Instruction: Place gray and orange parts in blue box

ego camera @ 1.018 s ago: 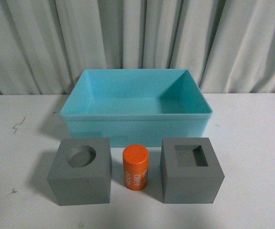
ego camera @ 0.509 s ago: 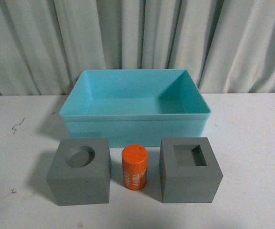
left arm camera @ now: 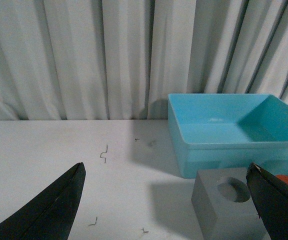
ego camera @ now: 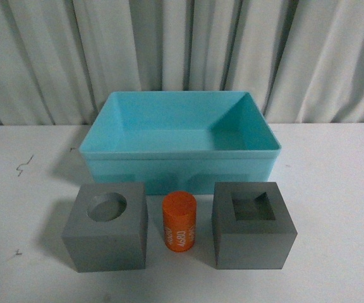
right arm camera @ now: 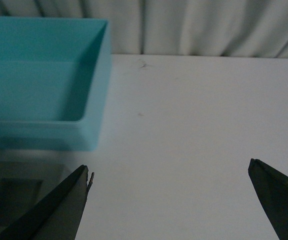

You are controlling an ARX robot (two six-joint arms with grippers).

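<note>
The blue box [ego camera: 179, 153] stands open at the back of the white table. In a row in front of it are a gray cube with a round recess [ego camera: 106, 243], an upright orange cylinder [ego camera: 179, 224] with white digits, and a gray cube with a square recess [ego camera: 253, 243]. Neither arm shows in the front view. My left gripper [left arm camera: 165, 166] is open above bare table, with the round-recess cube [left arm camera: 219, 210] by one fingertip and the box [left arm camera: 224, 150] beyond. My right gripper [right arm camera: 168, 164] is open over bare table, beside the box [right arm camera: 44, 135] and the square-recess cube [right arm camera: 14, 172].
A pleated light curtain [ego camera: 182, 50] hangs right behind the table. Small dark scuff marks [left arm camera: 104, 152] dot the white tabletop [ego camera: 333, 189] on the left side. Bare table lies on both sides of the box and cubes.
The box, cubes and cylinder stay where they were; the front view only shifts very slightly between frames.
</note>
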